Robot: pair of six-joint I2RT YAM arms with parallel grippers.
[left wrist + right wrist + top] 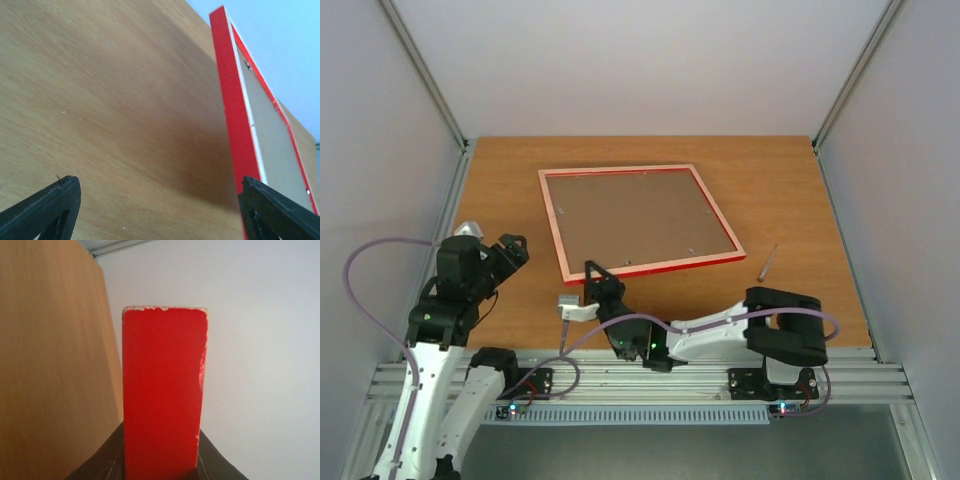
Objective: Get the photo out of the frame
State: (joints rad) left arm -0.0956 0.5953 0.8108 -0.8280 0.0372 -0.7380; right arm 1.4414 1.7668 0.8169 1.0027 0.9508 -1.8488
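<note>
As the top view shows, the frame is held back-up above the table, with the right gripper at its near-left corner and the left gripper apart to the left. Left wrist view: the fingers stand wide apart, holding nothing. Right wrist view: the gripper is clamped on the frame's red edge.

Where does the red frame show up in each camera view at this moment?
Top external: the frame is held back-up above the centre of the table.
Left wrist: the frame runs as a red edge down the right side.
Right wrist: the frame is a close-up red bar filling the centre.
Shared landmark: the wooden tabletop.
</note>
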